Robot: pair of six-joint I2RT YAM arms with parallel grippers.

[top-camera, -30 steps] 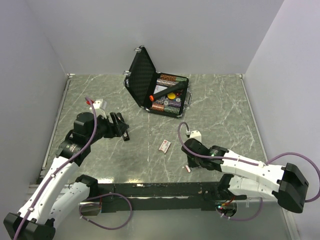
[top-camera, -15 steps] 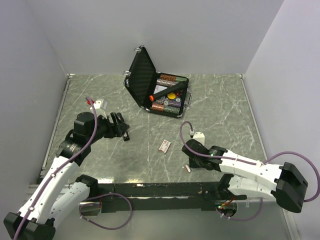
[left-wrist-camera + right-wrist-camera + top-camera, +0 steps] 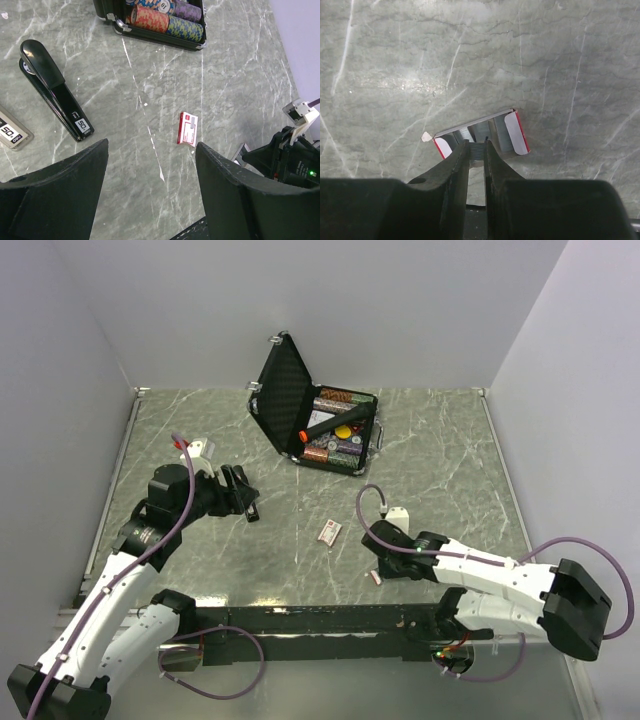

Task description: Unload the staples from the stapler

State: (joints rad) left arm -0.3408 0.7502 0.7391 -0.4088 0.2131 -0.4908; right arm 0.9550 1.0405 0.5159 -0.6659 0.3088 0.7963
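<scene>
Right hand [image 3: 476, 144] pinched narrow on staples [image 3: 496, 132] in opened box [image 3: 517, 131] — stapler [image 3: 52, 90], second box [image 3: 188, 129] well apart.

case [image 3: 155, 39]: cropped at top | silver piece [image 3: 11, 134]: cropped at left | box [image 3: 515, 132] contents: perhaps staples [image 3: 479, 134], unclear

**Operator:** What is the finish of the surface [image 3: 240, 65]?

**Technician:** Smooth, with a grey-green marble pattern and a slight sheen.

**Operator:** And the items?

**Technician:** The stapler [image 3: 50, 87], at 10 o'clock in the left wrist view, is glossy black plastic. The small box [image 3: 188, 129] is matt red-and-white cardboard. The left end effector [image 3: 151, 160] is matt black plastic.
</scene>
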